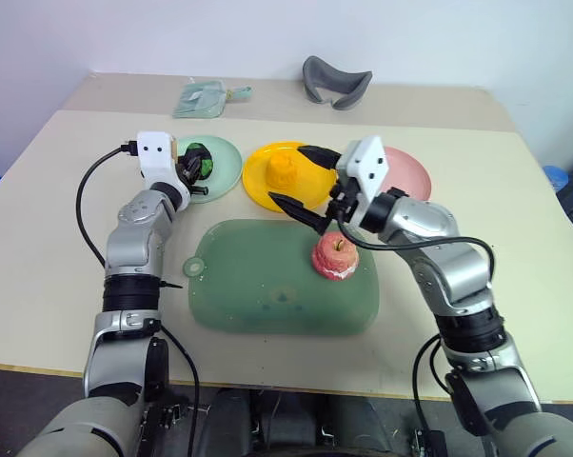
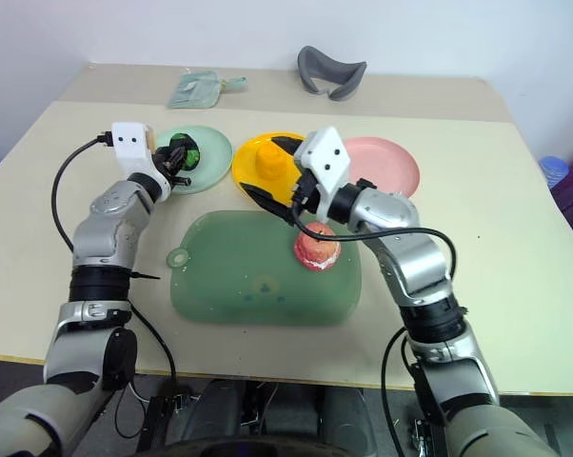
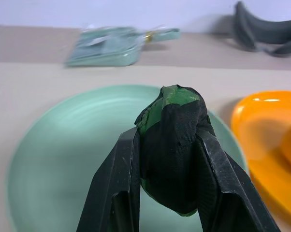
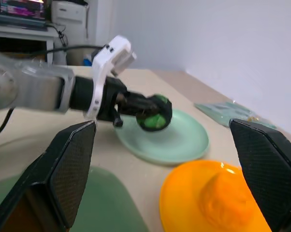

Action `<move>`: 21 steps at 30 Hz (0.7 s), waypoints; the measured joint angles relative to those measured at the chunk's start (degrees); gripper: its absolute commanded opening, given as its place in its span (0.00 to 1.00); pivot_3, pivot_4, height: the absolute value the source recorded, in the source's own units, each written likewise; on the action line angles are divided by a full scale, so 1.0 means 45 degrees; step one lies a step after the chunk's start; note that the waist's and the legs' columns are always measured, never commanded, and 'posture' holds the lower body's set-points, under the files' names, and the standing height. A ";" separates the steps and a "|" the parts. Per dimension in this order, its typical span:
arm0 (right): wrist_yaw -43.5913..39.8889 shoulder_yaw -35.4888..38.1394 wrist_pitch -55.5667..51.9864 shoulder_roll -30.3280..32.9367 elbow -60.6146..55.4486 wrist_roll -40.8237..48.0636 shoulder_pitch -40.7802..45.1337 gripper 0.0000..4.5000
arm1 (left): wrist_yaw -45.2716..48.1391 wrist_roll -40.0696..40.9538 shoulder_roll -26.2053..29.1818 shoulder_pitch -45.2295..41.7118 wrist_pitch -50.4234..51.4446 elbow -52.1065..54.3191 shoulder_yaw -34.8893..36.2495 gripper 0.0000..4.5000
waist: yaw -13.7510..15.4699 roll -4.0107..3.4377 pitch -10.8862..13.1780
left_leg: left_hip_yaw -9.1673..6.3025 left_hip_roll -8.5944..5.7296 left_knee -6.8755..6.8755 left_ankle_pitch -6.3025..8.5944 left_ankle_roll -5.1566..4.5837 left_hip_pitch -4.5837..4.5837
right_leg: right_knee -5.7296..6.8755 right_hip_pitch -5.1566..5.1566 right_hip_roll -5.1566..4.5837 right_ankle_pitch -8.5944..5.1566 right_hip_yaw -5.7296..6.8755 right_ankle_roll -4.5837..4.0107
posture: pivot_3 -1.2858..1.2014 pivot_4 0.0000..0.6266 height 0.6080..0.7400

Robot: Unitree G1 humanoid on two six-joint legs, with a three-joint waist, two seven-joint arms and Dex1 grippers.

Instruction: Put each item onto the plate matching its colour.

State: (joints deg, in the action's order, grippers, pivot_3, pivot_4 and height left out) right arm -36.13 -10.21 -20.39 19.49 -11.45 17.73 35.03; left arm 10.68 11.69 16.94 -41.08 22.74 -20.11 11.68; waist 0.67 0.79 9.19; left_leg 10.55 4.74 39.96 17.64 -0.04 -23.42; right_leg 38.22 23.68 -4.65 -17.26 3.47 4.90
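The left hand (image 1: 195, 168) is clamped on the green-and-black ball (image 3: 172, 145), its two black fingers (image 3: 116, 183) pressed against either side of it. The ball is held in the air over the mint-green plate (image 1: 225, 171), above the side of the plate nearest the robot, and does not appear to touch the plate. For this item the deciding relation is vertical: the plate lies straight beneath the ball, so the move left is most likely a short lowering and a release rather than any sideways travel.

The lumpy yellow-orange toy (image 1: 285, 172) already sits in the middle of the yellow plate (image 1: 258, 181). The red-pink apple (image 1: 336, 255) stands upright on the far right part of the large translucent green mat (image 1: 267, 300), not yet on a plate. The right hand (image 1: 306, 184) hangs with its fingers spread wide and nothing between them, above the gap between the yellow plate and the mat. The apple lies below that hand and slightly toward the robot, close by, while the pink plate (image 1: 410, 171) lies just beyond the apple on the surface (image 1: 49, 190), to the right of the yellow one. The right hand is clearly the nearer one for the apple; the left is well apart from it and occupied. The carry from mat to pink plate looks short.
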 measured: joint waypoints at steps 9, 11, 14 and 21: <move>-0.0255 -0.0014 0.0249 -0.0107 0.0127 -0.0164 0.0029 1.00 | -0.0707 0.0045 -0.0060 0.0182 -0.0482 -0.0150 0.0291 0.70 | -0.0100 0.0000 0.0000 | 0.0000 0.0002 -0.0006 0.0000 0.0002 0.0001 | 0.0001 0.0003 0.0002 0.0000 0.0002 0.0000 | 0.52 0.24 1.00; -0.0305 -0.0014 0.0249 -0.0107 0.0129 -0.0167 0.0028 1.00 | -0.0719 0.0058 -0.0060 0.0187 -0.0482 -0.0150 0.0316 0.91 | -0.0092 0.0000 0.0000 | 0.0001 0.0002 -0.0006 0.0000 0.0002 0.0001 | 0.0001 0.0002 0.0002 0.0000 0.0002 0.0000 | 0.52 0.24 1.00; -0.0329 -0.0007 0.0249 -0.0092 0.0130 -0.0176 0.0028 1.00 | -0.0737 0.0058 -0.0060 0.0188 -0.0482 -0.0148 0.0315 0.99 | -0.0093 0.0000 0.0000 | 0.0001 0.0002 -0.0006 0.0000 0.0002 0.0001 | 0.0001 0.0002 0.0002 0.0000 0.0002 0.0000 | 0.52 0.24 1.00; -0.0449 0.0418 0.0054 0.0611 -0.0154 -0.0139 -0.0520 1.00 | 0.0934 0.0806 0.0439 0.1066 -0.0705 0.1292 0.0323 0.99 | -0.0106 0.0000 0.0000 | 0.0006 0.0003 -0.0014 0.0000 0.0003 0.0000 | -0.0004 0.0005 -0.0001 0.0000 0.0002 0.0000 | 0.52 0.24 1.00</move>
State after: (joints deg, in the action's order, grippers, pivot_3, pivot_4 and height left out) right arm -38.15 -8.33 -20.15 22.24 -12.14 17.11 32.69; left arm 14.88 15.32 18.92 -36.29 19.57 -14.30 13.13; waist 0.19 0.79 9.19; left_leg 10.58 4.75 39.90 17.64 -0.03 -23.41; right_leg 38.20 23.70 -4.65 -17.26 3.48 4.90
